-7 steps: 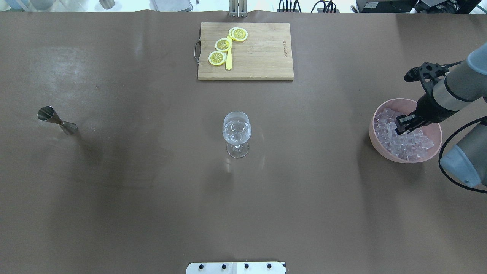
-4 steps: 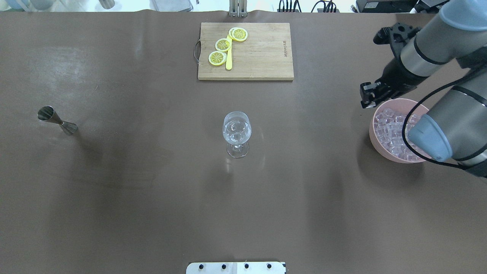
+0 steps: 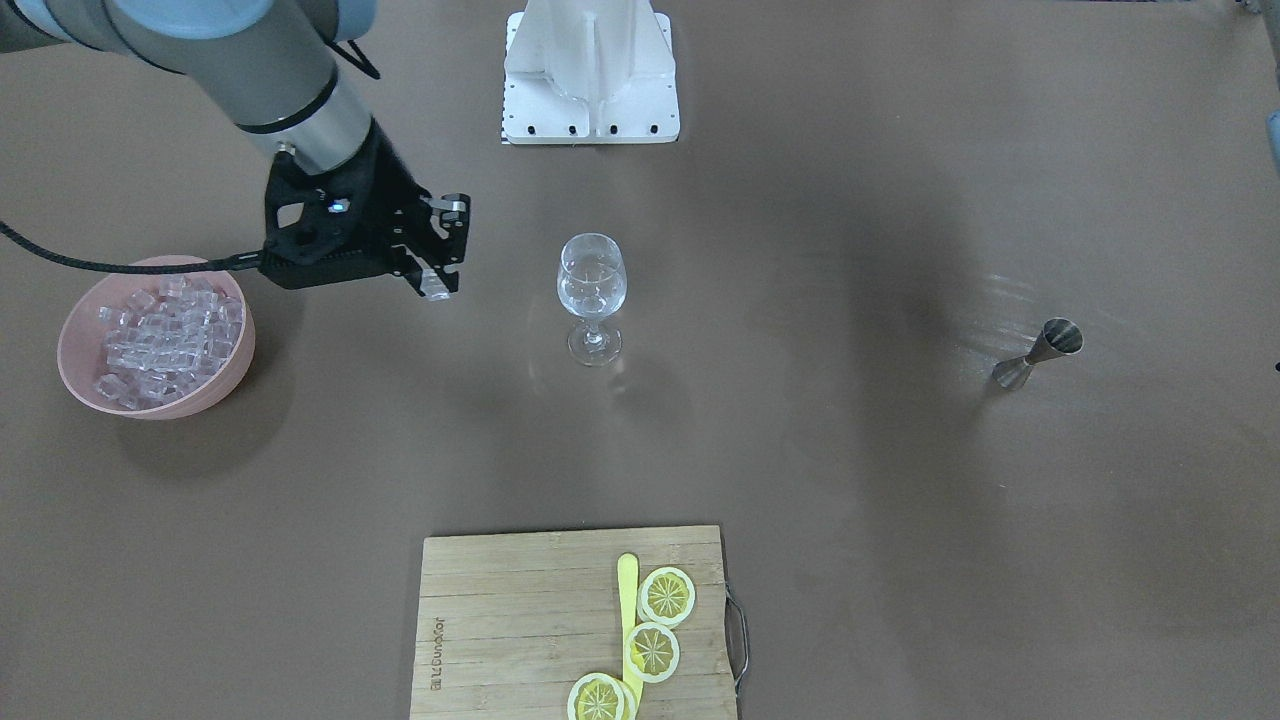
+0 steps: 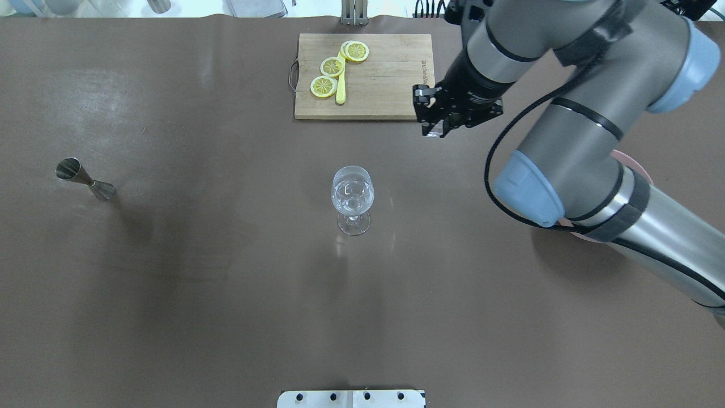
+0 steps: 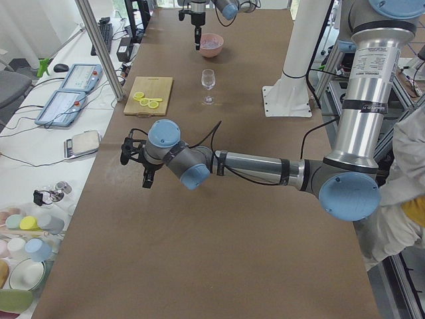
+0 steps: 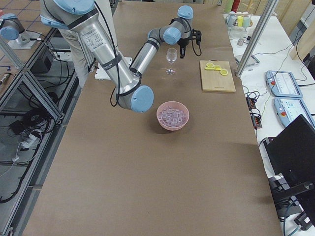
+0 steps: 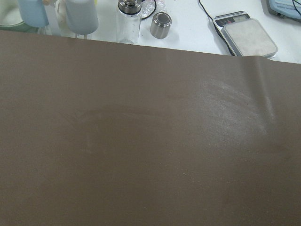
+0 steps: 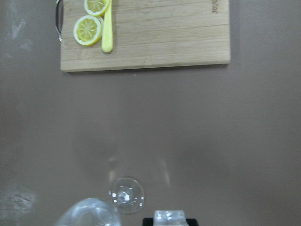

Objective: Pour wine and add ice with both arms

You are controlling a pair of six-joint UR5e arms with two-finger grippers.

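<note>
Right hand point(image 3: 441, 280) pinches one ice cube point(image 3: 436, 293) near one wine glass point(image 3: 592, 290).

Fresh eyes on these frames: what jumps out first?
The right gripper hangs in the air pinching one ice cube, partway between the pink bowl of ice on the robot's right and the wine glass standing mid-table. Across the table from the robot lies a cutting board with lemon slices on it.
</note>
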